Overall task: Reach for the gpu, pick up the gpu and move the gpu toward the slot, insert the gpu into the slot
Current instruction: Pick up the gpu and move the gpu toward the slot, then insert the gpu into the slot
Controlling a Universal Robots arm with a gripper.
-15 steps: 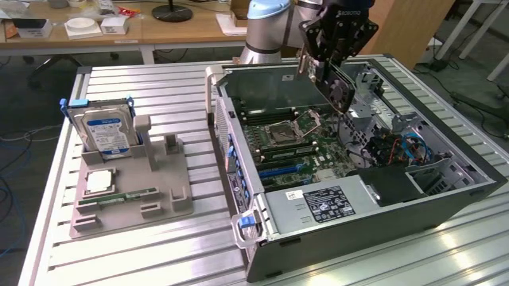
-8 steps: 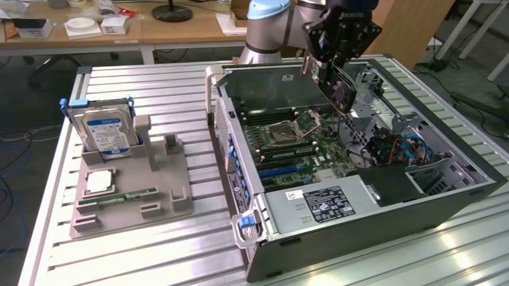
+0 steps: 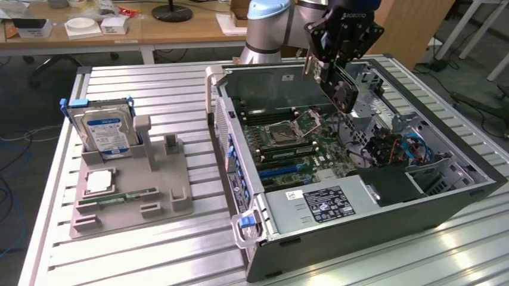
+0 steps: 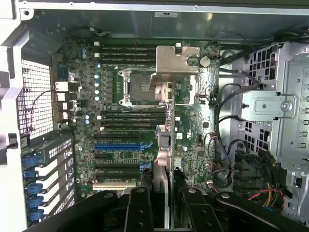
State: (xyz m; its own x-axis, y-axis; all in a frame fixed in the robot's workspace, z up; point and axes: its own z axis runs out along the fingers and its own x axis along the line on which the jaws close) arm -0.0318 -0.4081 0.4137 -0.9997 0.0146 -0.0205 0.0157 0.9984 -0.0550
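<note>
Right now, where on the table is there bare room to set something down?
Bare table slats near the camera past the grey holder, and beyond it at the far edge. Crowded: the open case, where the pincer holds the gpu above the motherboard.

Robotics lab, aluminium slat bench (image 3: 159, 89), open computer case (image 3: 358, 238), cluttered desks (image 3: 191, 33) behind

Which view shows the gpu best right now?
Exterior view: the gpu hangs in the claw above the open case, its flat face visible. The wrist view catches the gpu edge-on, a thin strip between the claw's fingers.
</note>
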